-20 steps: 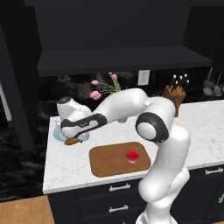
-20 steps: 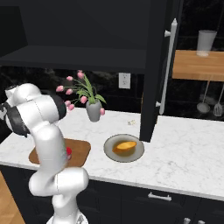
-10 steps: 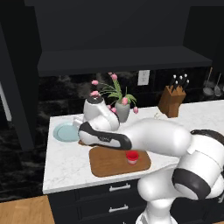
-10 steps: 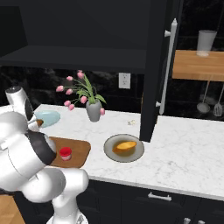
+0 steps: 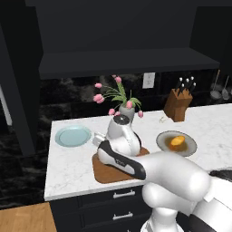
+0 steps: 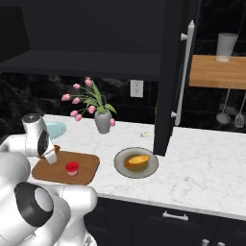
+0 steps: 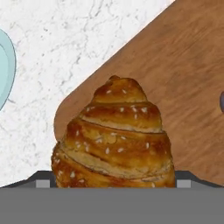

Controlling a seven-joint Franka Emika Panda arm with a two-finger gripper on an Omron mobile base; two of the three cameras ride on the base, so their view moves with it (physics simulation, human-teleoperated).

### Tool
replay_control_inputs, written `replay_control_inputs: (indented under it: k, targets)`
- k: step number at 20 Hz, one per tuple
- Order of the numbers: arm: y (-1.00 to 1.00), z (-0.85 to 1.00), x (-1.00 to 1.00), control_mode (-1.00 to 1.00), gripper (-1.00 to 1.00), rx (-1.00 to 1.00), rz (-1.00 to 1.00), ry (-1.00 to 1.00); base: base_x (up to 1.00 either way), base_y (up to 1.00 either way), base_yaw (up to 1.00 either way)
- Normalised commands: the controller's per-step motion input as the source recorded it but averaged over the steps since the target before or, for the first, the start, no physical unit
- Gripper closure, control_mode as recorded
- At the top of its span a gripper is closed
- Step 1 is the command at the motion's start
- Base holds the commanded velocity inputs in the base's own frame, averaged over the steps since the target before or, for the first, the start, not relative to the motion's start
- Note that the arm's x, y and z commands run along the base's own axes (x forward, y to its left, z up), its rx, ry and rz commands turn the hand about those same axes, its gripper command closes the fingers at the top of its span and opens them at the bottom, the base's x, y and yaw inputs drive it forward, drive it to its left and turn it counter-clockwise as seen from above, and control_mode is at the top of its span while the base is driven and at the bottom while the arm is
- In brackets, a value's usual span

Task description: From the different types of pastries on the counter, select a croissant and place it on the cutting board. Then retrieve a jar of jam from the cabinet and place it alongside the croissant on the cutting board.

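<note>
**A:** In your hand view, the croissant (image 7: 114, 140) sits big in the middle, just between the two dark finger tips at the bottom. Its lower part is hidden behind the grey gripper body. Behind it you see a rounded corner of the cutting board (image 7: 192, 87), and the marble counter (image 7: 65, 39) beside it.

**B:** So is the gripper (image 7: 113, 181) holding it?

**A:** It looks so: the fingers stand close against both sides of the pastry, closed on it. The contact itself is hidden, so take this as probable. Whether the croissant touches the board, you cannot tell from here.

**B:** What do your base views add?

**A:** In the right base view you see the jar of jam (image 6: 72, 167) standing on the board, the hand at the board's left end, and the orange pastry (image 6: 137, 160) on the grey plate (image 6: 152, 167). In the left base view the arm covers most of the board, so the jar is hidden, but the blue plate (image 5: 73, 136) is fully visible.
</note>
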Motion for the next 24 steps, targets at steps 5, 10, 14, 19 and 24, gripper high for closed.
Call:
replay_control_inputs:
  k: [5,10,14,19,24]
  targets:
    - [0.0,-0.36,0.0,-1.0,1.0,-0.01,0.0,0.05,0.0,0.0,0.0]
    - [0.0,-0.84,0.01,-1.0,1.0,-0.13,0.0,0.16,0.0,0.0,0.0]
    - [0.0,-0.27,0.11,-1.0,-1.0,0.0,0.0,0.03,0.0,0.0,0.0]
    - [-0.14,-0.04,-0.01,-1.0,-1.0,0.06,0.0,0.01,0.0,0.0,0.0]
    - [-0.35,-0.07,-0.35,-1.0,-1.0,0.05,-0.02,0.0,0.0,0.0,0.0]
